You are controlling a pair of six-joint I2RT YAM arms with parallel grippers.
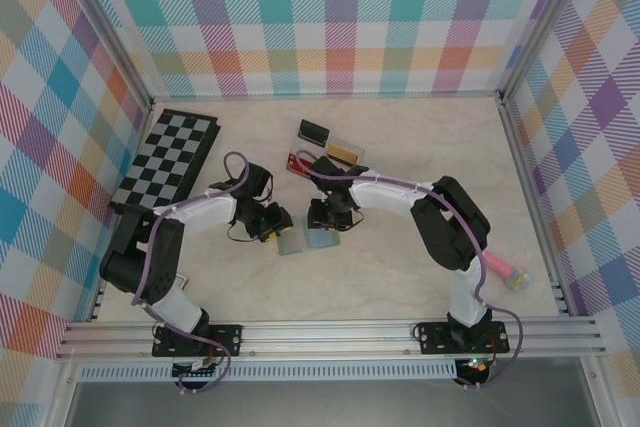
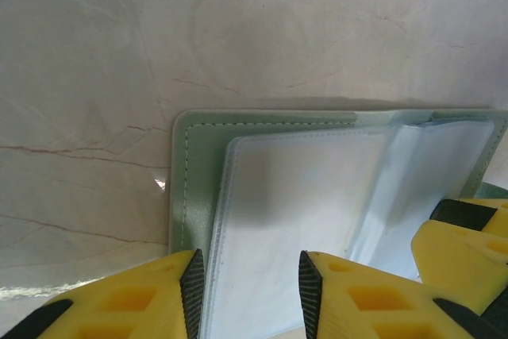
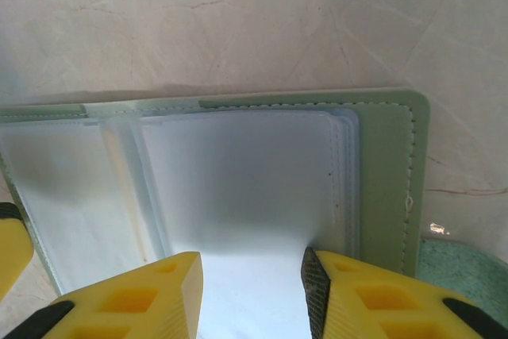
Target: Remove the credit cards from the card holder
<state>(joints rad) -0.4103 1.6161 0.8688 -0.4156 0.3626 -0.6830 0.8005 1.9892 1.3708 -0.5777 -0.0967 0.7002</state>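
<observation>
Top external: the card holder (image 1: 310,241) lies open and flat near the middle of the bench (image 1: 400,287). The left pincer (image 1: 272,226) is at its left half, the right pincer (image 1: 326,217) at its right. Beyond it, toward the far wall, sit what look like three credit cards (image 1: 345,150): one dark, one yellow-orange, one red. They're too small to confirm. Count: one holder, one chequered board (image 1: 170,157) off to the left.

Left wrist: one stitched grey-green cover w/ pale, glossy sleeves. The left pincer is part spread, its black pads (image 2: 193,287) standing either side of a sleeve page. No pinch can be made out. No coloured card edge shows in the sleeves, but it's too blurred to call them empty.

Right wrist: the other half of the holder, same pale sleeves. The right pincer is also part spread over the lining, nothing clamped.

Handling, as a judgement: the holder is prob. light and floppy and likely to skid on the smooth bench, so one pincer should pin a cover. Cards are thin, stiff and slick. Best taken by an exposed edge, pinched across the faces and pulled straight along the slot.
</observation>
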